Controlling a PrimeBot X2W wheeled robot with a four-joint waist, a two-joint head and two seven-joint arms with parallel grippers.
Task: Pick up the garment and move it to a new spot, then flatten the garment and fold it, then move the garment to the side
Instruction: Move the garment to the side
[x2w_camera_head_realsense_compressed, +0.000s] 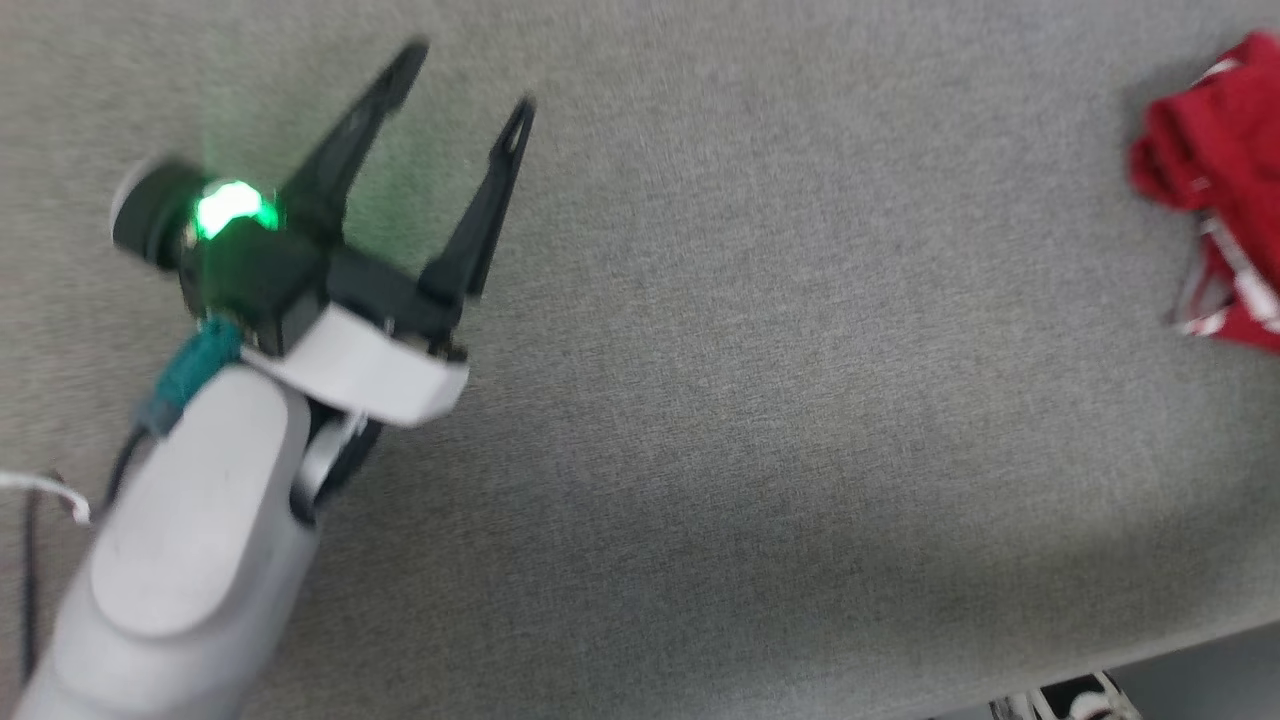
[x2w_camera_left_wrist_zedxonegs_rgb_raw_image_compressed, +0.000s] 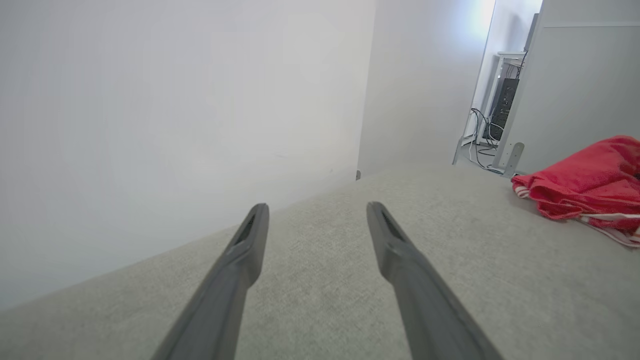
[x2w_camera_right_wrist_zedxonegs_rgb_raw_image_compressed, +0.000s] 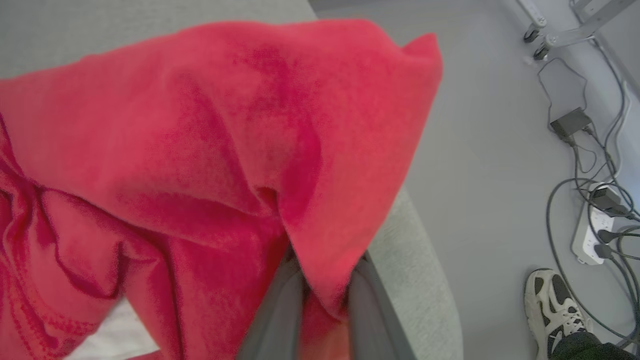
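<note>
Right now the grey surface is mostly bare, and the garment sits bunched at its right side, close to the edge where the floor drops away. Your right end effector is clenched on a fold of the red cloth, which drapes over its fingers and hides the tips. Your left end effector hangs released, fingers spread wide, well apart from the garment. The main risk is a thin pinch: if only one loose layer is caught, the cloth could slide out as you lift. A drop here could send it over the edge, toward the cables and the shoe below.
</note>
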